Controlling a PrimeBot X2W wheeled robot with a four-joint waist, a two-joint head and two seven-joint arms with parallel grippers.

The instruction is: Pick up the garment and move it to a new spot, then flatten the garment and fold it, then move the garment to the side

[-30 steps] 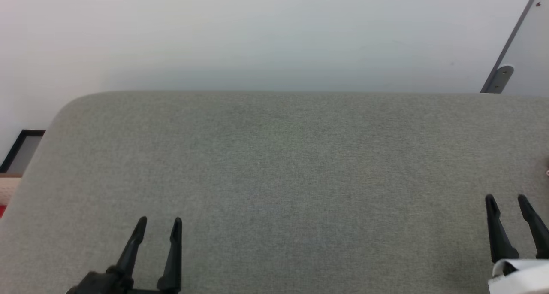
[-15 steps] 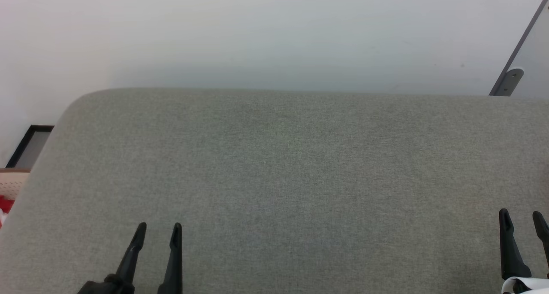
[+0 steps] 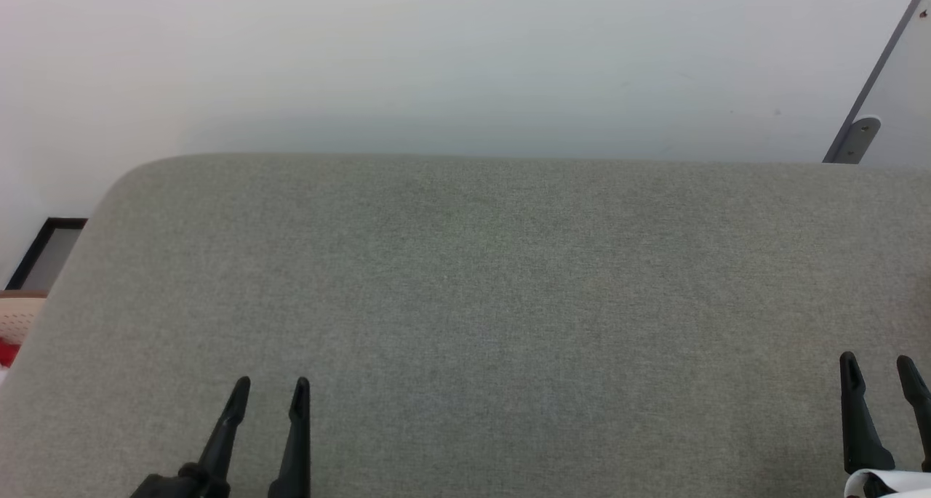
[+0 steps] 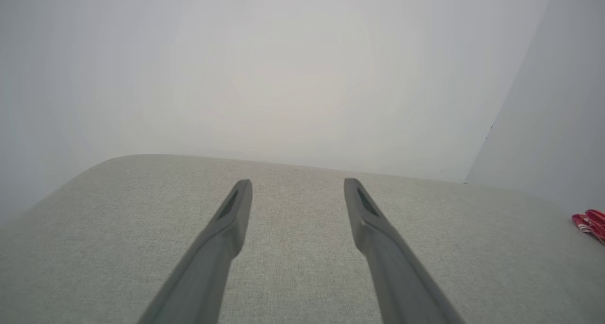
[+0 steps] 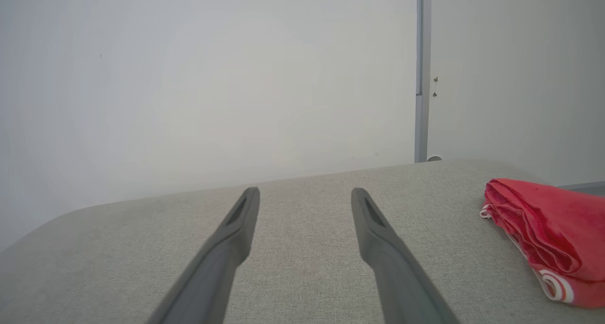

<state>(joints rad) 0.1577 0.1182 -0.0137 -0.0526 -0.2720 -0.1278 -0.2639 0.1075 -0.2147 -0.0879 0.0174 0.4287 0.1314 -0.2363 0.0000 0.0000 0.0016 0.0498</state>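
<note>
**Both claws idle, garment off to the right**

The left claw [image 3: 270, 385] and the right claw [image 3: 876, 360] hover low over the grey desk [image 3: 509, 302]. Each is spread wide and holds nothing, and their fingers point toward the far edge and the pale wall behind it. The cloth ahead of and between them is bare.

The garment [image 5: 539, 234] lies on the desk to the right of the right claw, a little ahead of its fingertips and apart from them. It is a compact red bundle of stacked folds, with a bit of white trim showing at its near end. From the left claw it lies far off to the right, with only a red-and-white edge showing past the desk's curve.

The step is hard to fix from this moment alone. The bundle sits at the side, the middle of the desk is free and neither claw is on the cloth. That fits the last step, with the garment folded and set aside and the arms at rest. The folds look loose rather than crisp, though, so it could also be the start, with the garment not yet picked up.

If work remains, the next move falls to the right claw. It would swing right and slightly forward, drop onto the top layers and pinch enough cloth to lift the bundle whole. It would then carry it left into the bare space ahead of both claws. The left claw need only stay clear.
</note>
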